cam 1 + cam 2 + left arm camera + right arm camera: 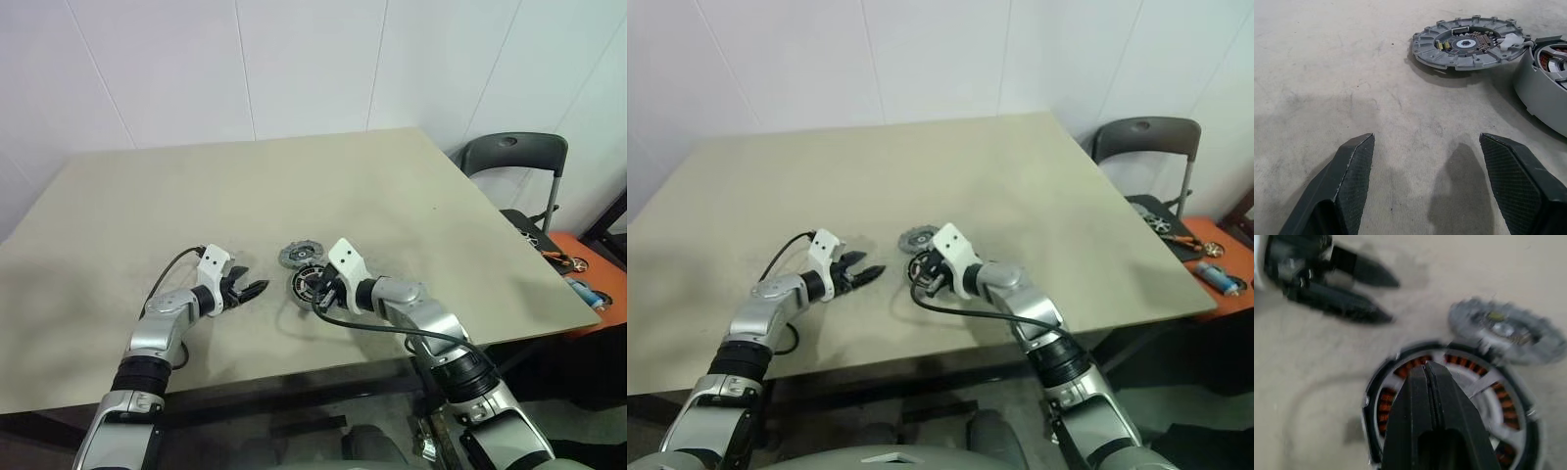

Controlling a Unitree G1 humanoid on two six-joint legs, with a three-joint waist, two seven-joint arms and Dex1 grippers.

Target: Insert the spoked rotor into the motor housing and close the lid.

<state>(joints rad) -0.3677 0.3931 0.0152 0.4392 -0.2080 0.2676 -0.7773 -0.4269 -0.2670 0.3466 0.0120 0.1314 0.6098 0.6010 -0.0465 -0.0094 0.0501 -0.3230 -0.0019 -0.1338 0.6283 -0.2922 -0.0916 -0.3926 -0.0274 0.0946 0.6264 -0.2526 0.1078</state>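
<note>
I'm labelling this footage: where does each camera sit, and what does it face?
Head views: look down over both arms at the table.
Left wrist view: along the open left tool, facing the lid.
Right wrist view: along the shut right tool, over the motor housing.
Both wrist views share lid and housing.

Table (294, 196): beige, faintly smudged with grey. Motor housing (1449, 406): silver-grey shell, orange-copper windings in a ring, pale spokes across them. Lid (1469, 43): grey, notched rim, with small yellow and white bits. Gripper fingers (1354, 181): black, finely cross-hatched pads.
</note>
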